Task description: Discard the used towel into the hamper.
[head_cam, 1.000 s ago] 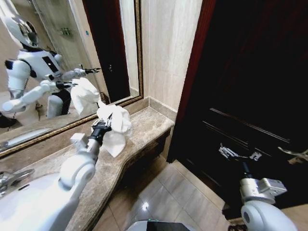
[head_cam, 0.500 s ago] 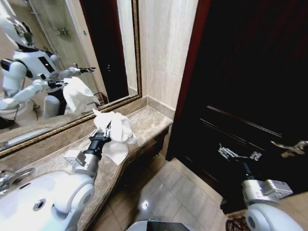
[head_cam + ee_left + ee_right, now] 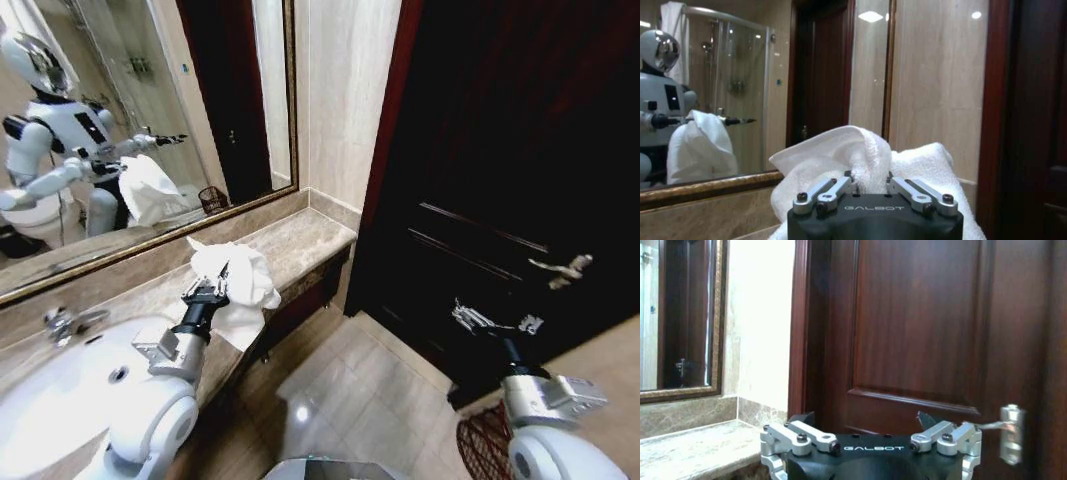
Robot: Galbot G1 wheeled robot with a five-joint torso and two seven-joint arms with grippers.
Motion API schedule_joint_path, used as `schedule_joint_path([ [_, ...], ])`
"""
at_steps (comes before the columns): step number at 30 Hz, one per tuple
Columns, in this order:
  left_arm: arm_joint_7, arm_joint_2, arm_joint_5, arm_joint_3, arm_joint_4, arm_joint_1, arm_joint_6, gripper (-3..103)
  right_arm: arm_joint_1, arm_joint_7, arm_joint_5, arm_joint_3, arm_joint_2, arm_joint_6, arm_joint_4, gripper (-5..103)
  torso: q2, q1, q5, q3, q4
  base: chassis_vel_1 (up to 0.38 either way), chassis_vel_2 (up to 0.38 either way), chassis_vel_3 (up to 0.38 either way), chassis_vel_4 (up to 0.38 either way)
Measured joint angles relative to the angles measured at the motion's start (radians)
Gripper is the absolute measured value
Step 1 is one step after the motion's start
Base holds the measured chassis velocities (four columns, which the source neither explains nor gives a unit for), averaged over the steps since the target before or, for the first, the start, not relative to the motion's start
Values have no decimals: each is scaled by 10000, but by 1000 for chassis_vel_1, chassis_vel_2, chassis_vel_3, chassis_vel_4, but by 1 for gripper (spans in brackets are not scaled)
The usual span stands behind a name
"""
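Head view, from my remote station: the dark wood door (image 3: 500, 170) takes up the right side of the scene, its metal handle (image 3: 562, 268) catching light, while the gilt-framed mirror (image 3: 130, 130) hangs over the marble counter (image 3: 300, 245) on the left and reflects my robot with a white cloth. A white basin (image 3: 60, 385) with a chrome tap (image 3: 62, 322) sits at the counter's near left end. The hamper (image 3: 487, 442), a reddish-brown wire basket, stands on the tiled floor at the lower right, partly hidden behind my right arm. My left gripper (image 3: 215, 285) is held above the counter's front edge, near its right end, fingers pinched tight on the white towel (image 3: 240, 270), which bunches above the jaws and drapes down past them. My right gripper (image 3: 492, 322) hangs in front of the door, above the floor and well apart from the towel, its fingers spread wide and holding nothing.
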Motion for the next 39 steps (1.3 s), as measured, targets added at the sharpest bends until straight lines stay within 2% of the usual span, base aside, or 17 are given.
schedule_joint_path([
  [4,71,-33,57,60,0,2,-33,15,-13,36,-3,5,16,-3,0,100,4,-3,-1,-2,3,150,-110,-194,136],
  [5,100,-43,74,76,1,2,-44,15,-14,51,-4,9,15,-11,0,100,3,-2,-2,0,-7,39,-60,-104,50],
  [7,123,-52,86,87,8,2,-58,15,-10,75,-4,11,13,-21,0,100,2,1,2,1,-9,-8,-63,-74,7],
  [9,176,-58,93,93,52,2,-83,15,15,108,-3,11,5,-44,0,100,-7,17,0,7,0,-113,-42,-16,-85],
  [20,478,1,-103,160,306,-179,-165,15,83,186,-6,2,-1,-111,-5,100,-7,11,0,4,-2,-99,-34,-30,-115],
  [28,942,-42,-197,220,540,-230,-357,15,59,314,0,70,-26,-121,-11,100,-5,8,1,3,-2,-103,-135,-135,-107],
  [35,1630,-37,-265,248,864,-319,-644,15,0,432,-10,66,66,-176,-15,100,-5,10,1,3,-2,-124,-120,-110,-129],
  [39,1765,-77,-321,286,1049,-401,-751,15,-16,456,-30,64,109,-194,-15,100,-5,11,1,4,-1,-125,-134,-112,-142],
])
